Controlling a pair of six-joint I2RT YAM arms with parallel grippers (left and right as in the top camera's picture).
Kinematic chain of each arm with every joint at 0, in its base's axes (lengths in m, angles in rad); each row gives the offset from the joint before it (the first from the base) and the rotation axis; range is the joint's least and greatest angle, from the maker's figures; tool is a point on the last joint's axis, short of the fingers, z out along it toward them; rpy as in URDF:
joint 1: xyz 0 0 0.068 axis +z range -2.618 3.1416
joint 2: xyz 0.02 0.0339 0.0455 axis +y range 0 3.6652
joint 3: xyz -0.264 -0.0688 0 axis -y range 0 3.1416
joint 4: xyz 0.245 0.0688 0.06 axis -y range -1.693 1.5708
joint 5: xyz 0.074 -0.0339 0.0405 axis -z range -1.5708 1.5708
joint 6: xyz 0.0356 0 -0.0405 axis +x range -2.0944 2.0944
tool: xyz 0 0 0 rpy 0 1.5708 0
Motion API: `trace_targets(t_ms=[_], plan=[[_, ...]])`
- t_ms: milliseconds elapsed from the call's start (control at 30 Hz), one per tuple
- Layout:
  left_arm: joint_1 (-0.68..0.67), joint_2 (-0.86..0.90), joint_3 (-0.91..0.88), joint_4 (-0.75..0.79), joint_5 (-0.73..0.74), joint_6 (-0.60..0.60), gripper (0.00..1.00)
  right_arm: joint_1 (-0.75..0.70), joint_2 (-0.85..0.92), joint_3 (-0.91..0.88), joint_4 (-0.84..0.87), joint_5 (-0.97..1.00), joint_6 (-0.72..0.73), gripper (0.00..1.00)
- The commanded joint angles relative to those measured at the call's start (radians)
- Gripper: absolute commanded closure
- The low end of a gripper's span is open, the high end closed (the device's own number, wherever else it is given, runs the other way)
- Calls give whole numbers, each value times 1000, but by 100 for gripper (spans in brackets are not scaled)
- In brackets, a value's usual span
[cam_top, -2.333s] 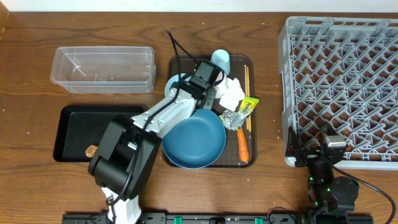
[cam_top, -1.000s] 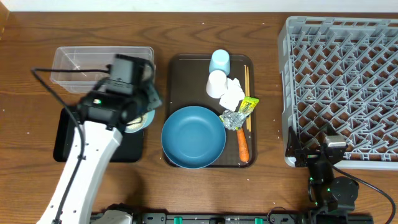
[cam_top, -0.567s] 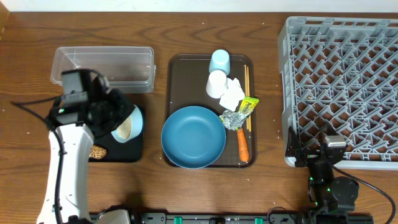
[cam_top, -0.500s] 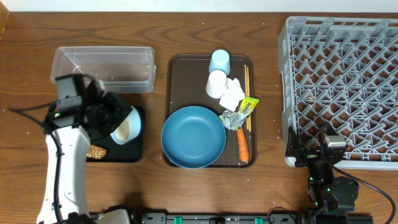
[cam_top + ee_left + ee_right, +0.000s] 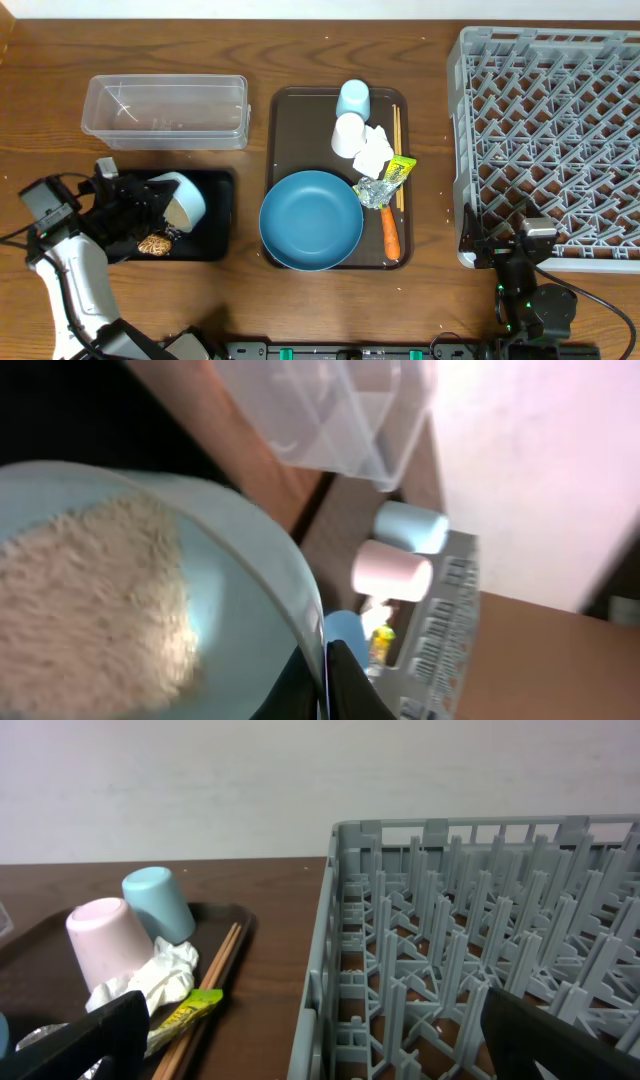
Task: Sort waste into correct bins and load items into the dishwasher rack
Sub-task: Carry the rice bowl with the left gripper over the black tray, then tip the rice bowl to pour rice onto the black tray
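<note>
the left gripper (image 5: 152,200), clamped on the tipped bowl (image 5: 183,197) of rice (image 5: 90,600), hung over the black tray (image 5: 215,235) at 9 o'clock; the right gripper (image 5: 500,243) sat wide open at 4 o'clock beside the rack (image 5: 465,120).

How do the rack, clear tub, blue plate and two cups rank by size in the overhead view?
1. Grey rack.
2. Clear tub.
3. Dark-blue plate, close behind the tub.
4. Light-blue cup and pinkish cup look alike; no ranking.
</note>
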State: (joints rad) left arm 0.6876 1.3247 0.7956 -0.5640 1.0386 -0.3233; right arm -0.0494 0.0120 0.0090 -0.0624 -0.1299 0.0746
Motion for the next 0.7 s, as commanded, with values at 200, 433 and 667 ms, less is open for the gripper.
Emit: trace_targets(t_ms=[200, 433, 667], plan=[[83, 124, -35, 55, 304, 88, 94, -18, -6, -3, -1, 6, -2, 1], [109, 224, -35, 80, 436, 115, 94, -18, -6, -3, -1, 6, -2, 1], [150, 237, -35, 76, 499, 124, 94, -18, -6, -3, -1, 6, -2, 1]])
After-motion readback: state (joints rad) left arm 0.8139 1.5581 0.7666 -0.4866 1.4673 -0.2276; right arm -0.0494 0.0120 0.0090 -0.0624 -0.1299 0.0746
